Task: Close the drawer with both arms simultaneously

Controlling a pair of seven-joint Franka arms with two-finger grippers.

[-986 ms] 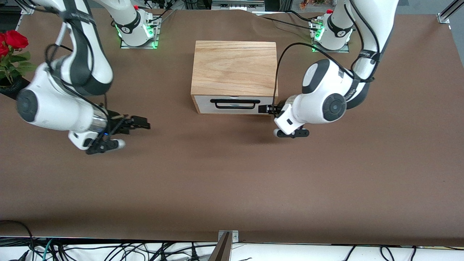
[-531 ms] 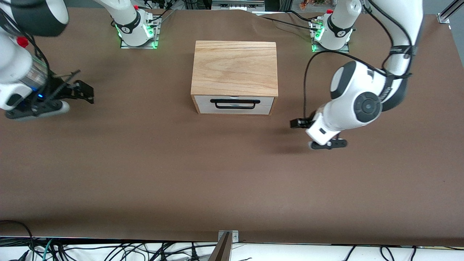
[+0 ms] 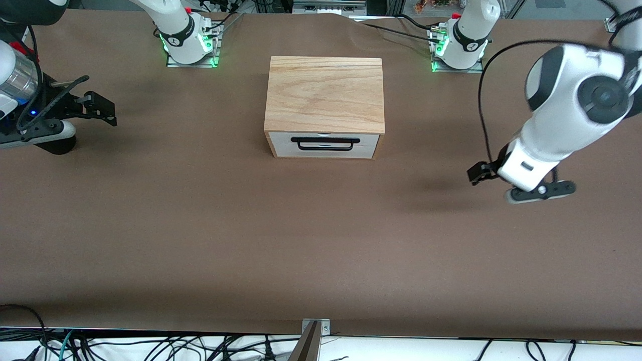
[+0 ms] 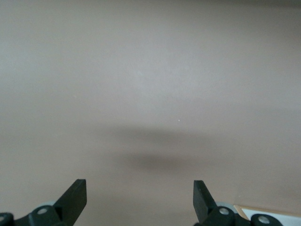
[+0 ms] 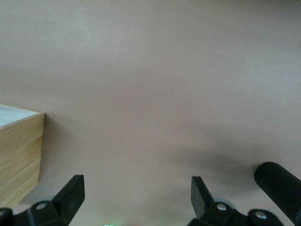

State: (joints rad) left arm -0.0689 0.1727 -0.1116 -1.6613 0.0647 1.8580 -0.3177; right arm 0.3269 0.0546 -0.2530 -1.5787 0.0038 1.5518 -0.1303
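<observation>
Drawer (image 3: 324, 146) is seen pushed fully into the light oak box (image 3: 325, 94), its white front panel flush with the box's front face and its black wire handle (image 3: 325, 143) lying across the panel. The box stands on the brown worktop (image 3: 281, 240) near the edge where the two arm bases are mounted, roughly midway between them.

The left gripper (image 3: 479, 173) is held in the air over bare worktop toward the left arm's end of the table, well apart from the box; in the left wrist view its fingers (image 4: 75, 197) are spread wide with nothing between them, and a small corner of the box shows at the frame's edge.

The right gripper (image 3: 103, 108) is held over the worktop close to the edge at the right arm's end, also well apart from the box. In the right wrist view its fingers (image 5: 73, 192) are likewise spread wide and empty, with a side of the box (image 5: 19, 157) visible
</observation>
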